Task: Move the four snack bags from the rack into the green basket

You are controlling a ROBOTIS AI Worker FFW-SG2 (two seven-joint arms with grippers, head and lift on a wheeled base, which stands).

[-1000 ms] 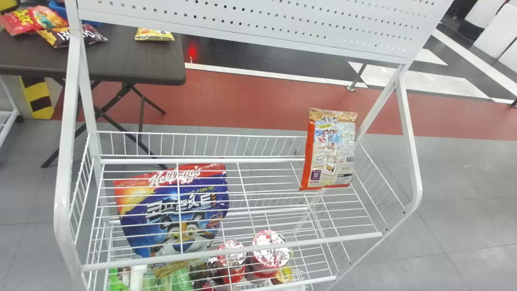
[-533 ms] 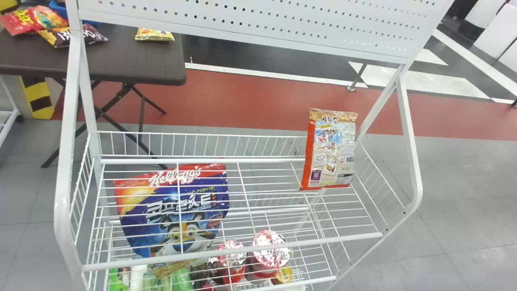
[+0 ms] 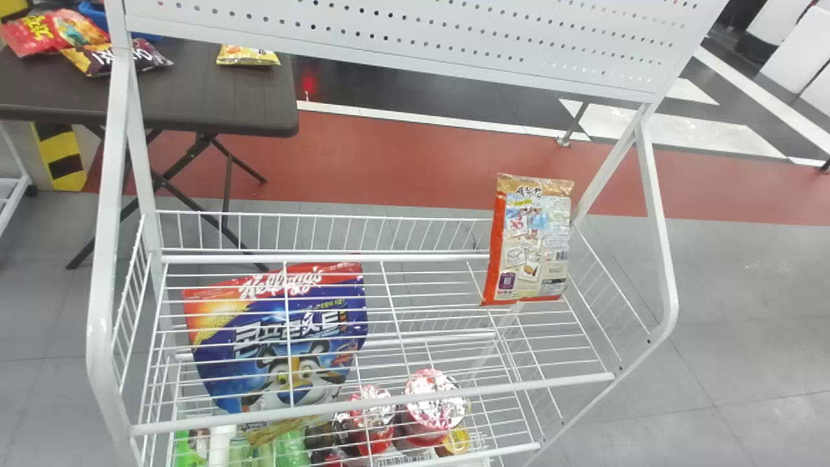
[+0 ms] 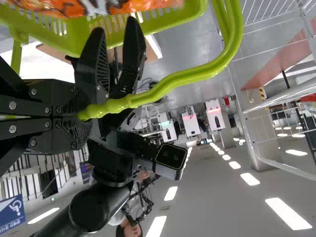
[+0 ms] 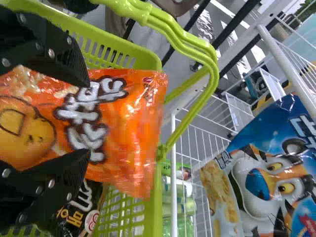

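1. In the right wrist view, the orange snack bag (image 5: 123,113) lay in the green basket (image 5: 155,212), between the spread fingers of the right pincer (image 5: 89,118); the left pincer (image 4: 88,113) pinched the basket's handle (image 4: 197,76).
2. The orange bag was probably light, slippery and crushable, best taken gently across its middle.
3. Snack bags counted: two in the basket, one dark (image 5: 79,212); two on the rack (image 3: 363,405), blue (image 3: 279,337) at lower left of the head view, beige (image 3: 535,240) right of centre.

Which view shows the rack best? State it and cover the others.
Head view, taking in far more of the rack, panel included. Left wrist view: some rails. Right wrist view: rails beside the cereal bag.
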